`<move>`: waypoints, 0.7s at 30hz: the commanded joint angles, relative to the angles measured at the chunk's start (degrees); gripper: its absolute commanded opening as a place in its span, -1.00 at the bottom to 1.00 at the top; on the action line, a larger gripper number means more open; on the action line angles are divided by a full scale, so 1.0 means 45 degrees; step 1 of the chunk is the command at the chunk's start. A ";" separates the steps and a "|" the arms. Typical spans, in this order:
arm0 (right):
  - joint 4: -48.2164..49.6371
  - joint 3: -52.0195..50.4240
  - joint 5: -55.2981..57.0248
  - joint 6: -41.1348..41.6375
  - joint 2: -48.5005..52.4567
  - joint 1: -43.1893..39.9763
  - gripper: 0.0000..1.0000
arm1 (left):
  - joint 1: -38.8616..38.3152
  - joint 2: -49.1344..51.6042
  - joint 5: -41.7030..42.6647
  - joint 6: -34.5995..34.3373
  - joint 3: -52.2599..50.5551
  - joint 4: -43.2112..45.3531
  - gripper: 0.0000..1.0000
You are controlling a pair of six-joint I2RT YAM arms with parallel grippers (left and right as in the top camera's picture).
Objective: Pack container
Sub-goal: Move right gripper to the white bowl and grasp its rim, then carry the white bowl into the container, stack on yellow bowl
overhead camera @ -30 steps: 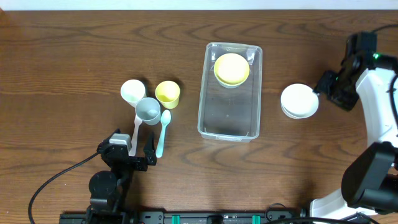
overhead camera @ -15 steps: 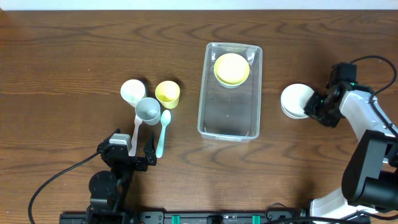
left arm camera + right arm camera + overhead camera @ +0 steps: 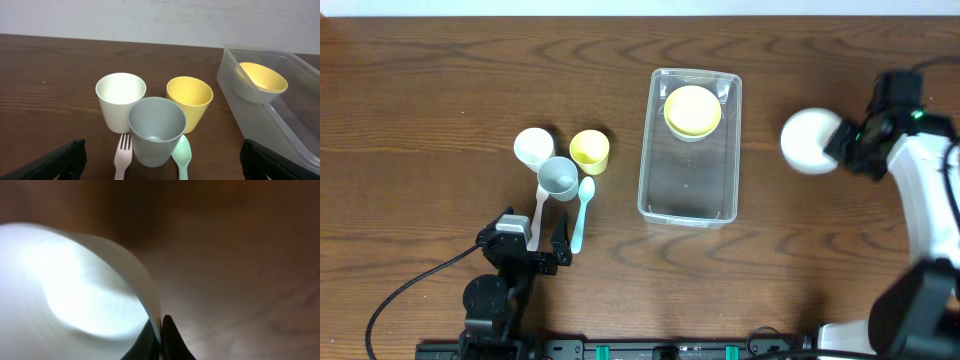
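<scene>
My right gripper (image 3: 161, 332) is pinched on the rim of the white bowl (image 3: 808, 141), to the right of the container (image 3: 688, 178), which stands in the middle of the table (image 3: 440, 80). I judge this container light, flexible and slippery; its rim is the best hold.

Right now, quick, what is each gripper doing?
Left gripper: open, holding nothing.
Right gripper: closed on the rim of the white bowl.
</scene>
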 commanded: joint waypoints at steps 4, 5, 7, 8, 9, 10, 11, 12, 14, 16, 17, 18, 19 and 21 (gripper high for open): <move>-0.0865 0.2803 -0.2720 -0.1141 -0.0627 0.2477 -0.98 | 0.0063 -0.0078 0.0131 0.0078 -0.0325 -0.0083 0.96; -0.0797 0.2958 -0.2720 -0.1083 -0.0461 0.2973 -0.97 | 0.0063 -0.0078 0.0131 0.0078 -0.0325 -0.0083 0.96; -0.0364 0.3104 -0.2497 -0.0957 -0.0010 0.3755 -0.97 | 0.0063 -0.0078 0.0131 0.0078 -0.0325 -0.0083 0.96; -0.0015 0.3133 -0.2336 -0.0753 0.0311 0.4085 -0.97 | 0.0063 -0.0078 0.0131 0.0078 -0.0325 -0.0083 0.96; 0.0311 0.3138 -0.2263 -0.0627 0.0617 0.4308 -0.97 | 0.0063 -0.0078 0.0131 0.0078 -0.0325 -0.0083 0.96; 0.0651 0.3167 -0.2273 -0.0466 0.1030 0.4512 -0.97 | 0.0063 -0.0078 0.0131 0.0078 -0.0325 -0.0083 0.96; 0.0894 0.3240 -0.2273 -0.0316 0.1486 0.4677 -0.97 | 0.0063 -0.0078 0.0131 0.0078 -0.0325 -0.0083 0.96; 0.1073 0.3317 -0.2273 -0.0233 0.1933 0.4804 -0.97 | 0.0063 -0.0078 0.0131 0.0078 -0.0325 -0.0083 0.96; 0.1360 0.3502 -0.2331 -0.0223 0.2900 0.5003 -0.97 | 0.0063 -0.0078 0.0131 0.0078 -0.0325 -0.0083 0.96; 0.1632 0.3750 -0.2652 -0.0131 0.3954 0.5110 -0.97 | 0.0063 -0.0078 0.0131 0.0078 -0.0325 -0.0083 0.96; 0.1787 0.3891 -0.2686 -0.0126 0.4439 0.5129 -0.97 | 0.0063 -0.0078 0.0131 0.0078 -0.0325 -0.0083 0.96; 0.1914 0.4017 -0.2686 -0.0063 0.4852 0.5124 -0.97 | 0.0063 -0.0078 0.0131 0.0078 -0.0325 -0.0083 0.96; 0.2055 0.4153 -0.2691 0.0063 0.5260 0.5124 -0.97 | 0.0063 -0.0078 0.0131 0.0078 -0.0325 -0.0083 0.96; 0.2375 0.4313 -0.2754 0.0068 0.5867 0.5105 -0.97 | 0.0063 -0.0078 0.0131 0.0078 -0.0325 -0.0083 0.96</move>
